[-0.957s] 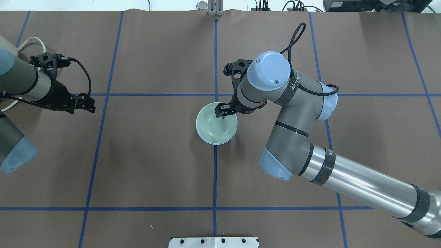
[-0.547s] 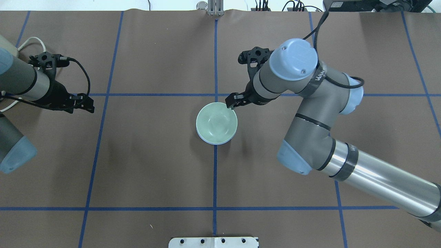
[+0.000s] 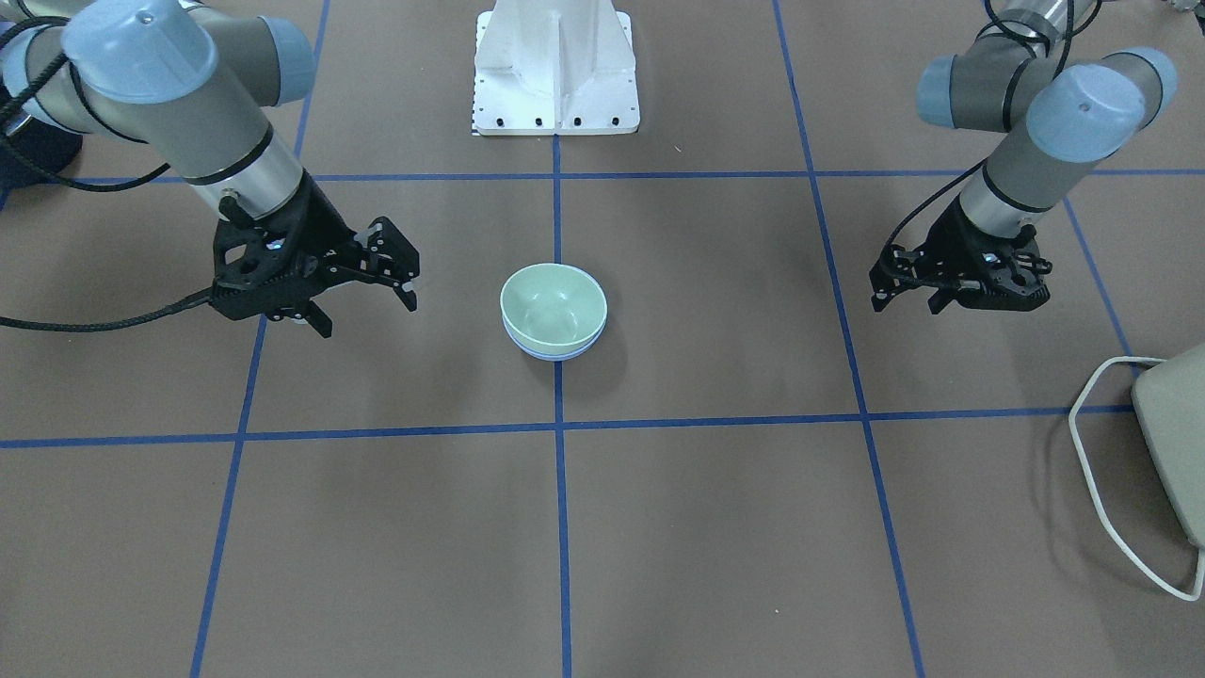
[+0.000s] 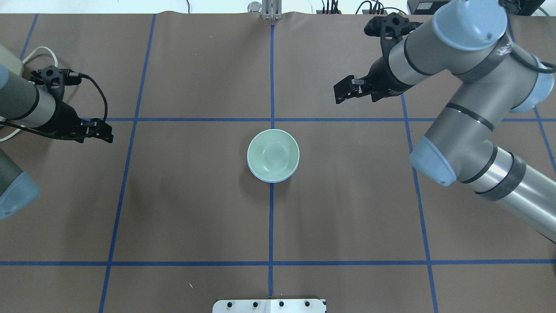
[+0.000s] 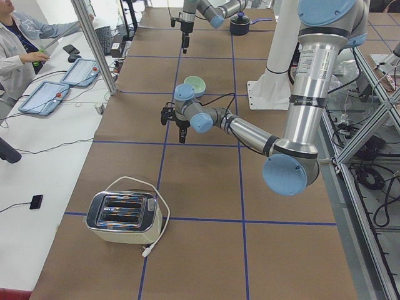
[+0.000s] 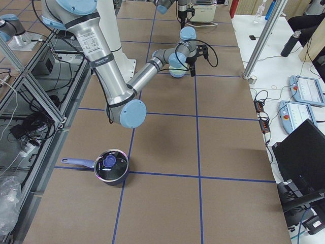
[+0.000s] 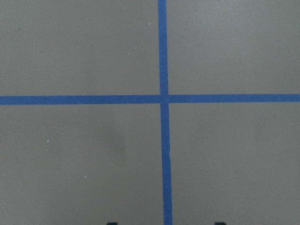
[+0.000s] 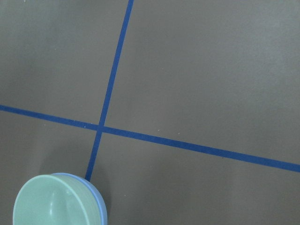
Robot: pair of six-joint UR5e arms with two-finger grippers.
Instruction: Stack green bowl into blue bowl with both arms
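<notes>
The pale green bowl (image 4: 273, 153) sits nested inside the blue bowl (image 4: 271, 180) at the table's centre; only a thin blue rim shows under it. The stack also shows in the front view, green bowl (image 3: 553, 301) in blue bowl (image 3: 555, 355), and in the right wrist view (image 8: 54, 204). My right gripper (image 4: 344, 93) is open and empty, hanging above the table far right of the bowls; it also shows in the front view (image 3: 367, 309). My left gripper (image 4: 105, 134) is open and empty, well left of the bowls, and shows in the front view too (image 3: 906, 301).
A toaster (image 5: 122, 215) with a white cord stands at the table's left end. A dark pot (image 6: 110, 166) stands at the right end. The white pedestal (image 3: 555, 66) is at the robot's side. Blue tape lines cross the brown cover.
My right gripper has left the green bowl's far rim and moved up and to the far right. My left gripper has drawn a little further left. The bowls have not moved.
</notes>
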